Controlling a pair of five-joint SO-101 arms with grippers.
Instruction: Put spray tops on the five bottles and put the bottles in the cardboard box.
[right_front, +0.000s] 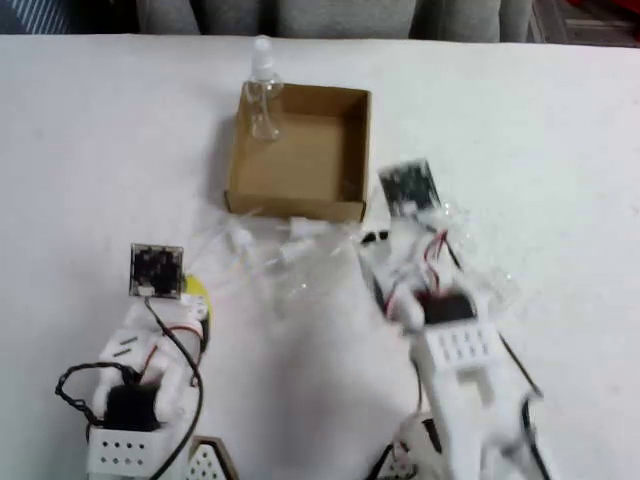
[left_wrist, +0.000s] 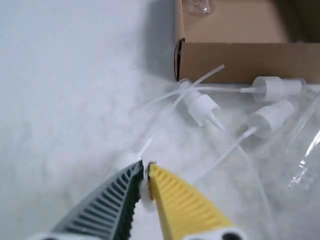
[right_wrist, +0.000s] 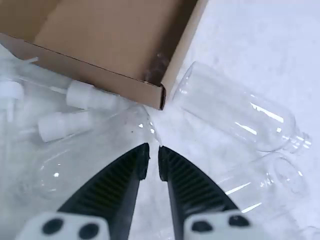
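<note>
Inspection at this moment, all places taken from the cardboard box (right_front: 295, 207). One capped bottle (right_front: 263, 95) stands upright inside the box at its far left corner; I judge the other four are still to be fitted and packed. The left gripper (left_wrist: 145, 167) sits on the table (right_front: 100, 130) in front of the box, off its near left corner. Its grey and yellow jaws are clamped on a small white piece that I take to be the held spray top (left_wrist: 146, 192), with a thin tube running from the tips toward that corner. The loose spray tops (left_wrist: 202, 107) lie just in front of the box's near wall, tubes crossing one another. The right gripper (right_wrist: 153, 152) hovers in front of the box's near right corner, its black jaws drawn together to a narrow slit with nothing between them. Directly beneath it lies the near bottle (right_wrist: 85, 160), uncapped, on its side, just in front of the near wall; I cannot tell which end is its neck. The corner bottle (right_wrist: 235, 112) lies on its side just off the box's near right corner, base close to the corner, threaded neck pointing away from the box. Finding: the open bottles lie on the right arm's side of the box, while the spray top is in the left arm's keeping. In my judgement the coming move turns on the right jaws parting and closing across a bottle's long axis, so its neck can be offered toward the left gripper.
</note>
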